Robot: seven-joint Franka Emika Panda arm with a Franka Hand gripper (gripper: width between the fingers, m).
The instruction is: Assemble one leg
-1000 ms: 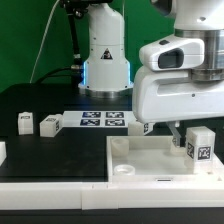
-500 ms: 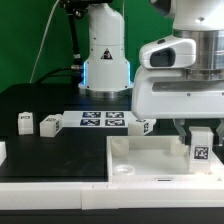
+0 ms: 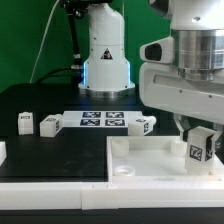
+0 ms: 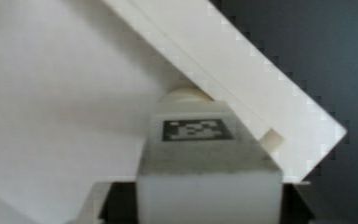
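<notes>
My gripper (image 3: 199,133) is shut on a white leg (image 3: 199,144) with a black-and-white tag. It holds the leg upright over the near right corner of the large white tray-like top (image 3: 150,160), at the exterior view's right. In the wrist view the leg (image 4: 199,150) sits between the dark fingers (image 4: 123,198), its end at the top's raised rim (image 4: 229,70). Three more legs lie on the black table: two at the exterior view's left (image 3: 24,122) (image 3: 49,124) and one (image 3: 144,125) beside the marker board.
The marker board (image 3: 100,120) lies flat behind the top. A white robot base (image 3: 106,50) stands at the back. A round socket (image 3: 124,170) shows at the top's near left corner. A white part (image 3: 2,150) sits at the exterior view's left edge.
The gripper has turned about its vertical axis with the leg in it, so the leg's tag now faces at an angle. The leg stays over the same corner.
</notes>
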